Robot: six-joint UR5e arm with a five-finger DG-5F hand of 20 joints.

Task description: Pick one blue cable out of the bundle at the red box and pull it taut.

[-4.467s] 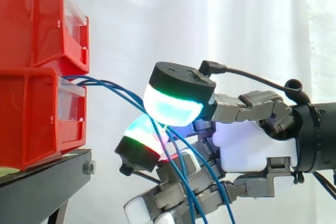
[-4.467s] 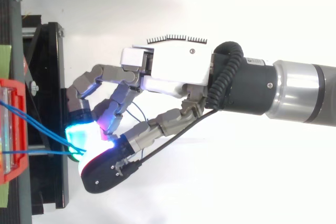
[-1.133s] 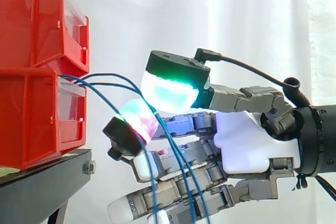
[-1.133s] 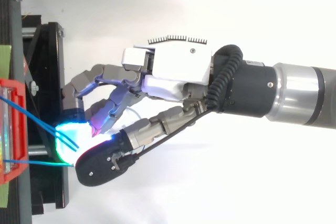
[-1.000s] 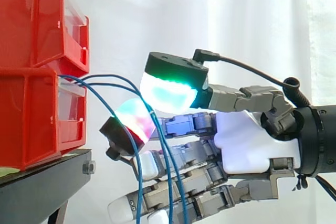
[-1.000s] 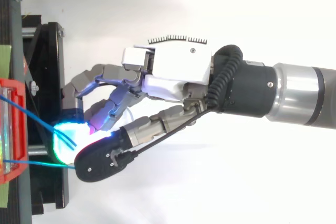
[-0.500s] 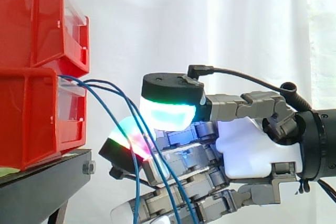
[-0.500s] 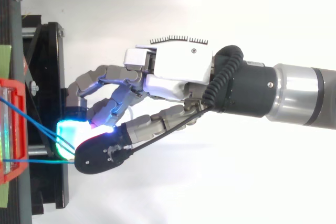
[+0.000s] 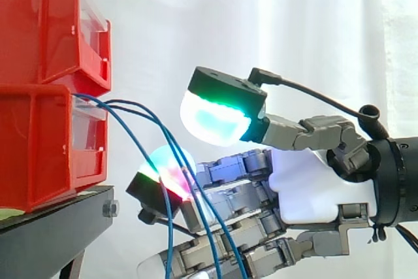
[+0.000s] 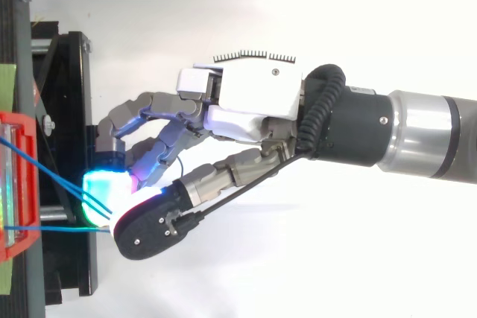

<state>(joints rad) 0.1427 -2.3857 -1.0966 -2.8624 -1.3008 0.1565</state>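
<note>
Several thin blue cables (image 9: 159,124) leave the front of the lower red bin (image 9: 39,142), arc rightward and hang slack down across my hand (image 9: 313,187). From above, the cables (image 10: 52,174) run from the bin (image 10: 15,184) to the glowing pads. The thumb pad (image 9: 215,112), glowing green and cyan, is held well above a red-green finger pad (image 9: 163,174), with a wide gap between them. The cables pass in front of that lower pad and the fingers below it. Nothing is pinched; the hand is open.
A second red bin (image 9: 46,24) is stacked on the lower one, both on a black stand (image 9: 52,233) at the left. The stand's edge (image 10: 71,109) lies just beyond the fingertips. A white curtain hangs behind, and the arm (image 10: 417,135) enters from the right.
The thumb pad has lifted up and away from the lower finger pad since half a second ago, widening the gap. The cables still hang slack across the fingers.
</note>
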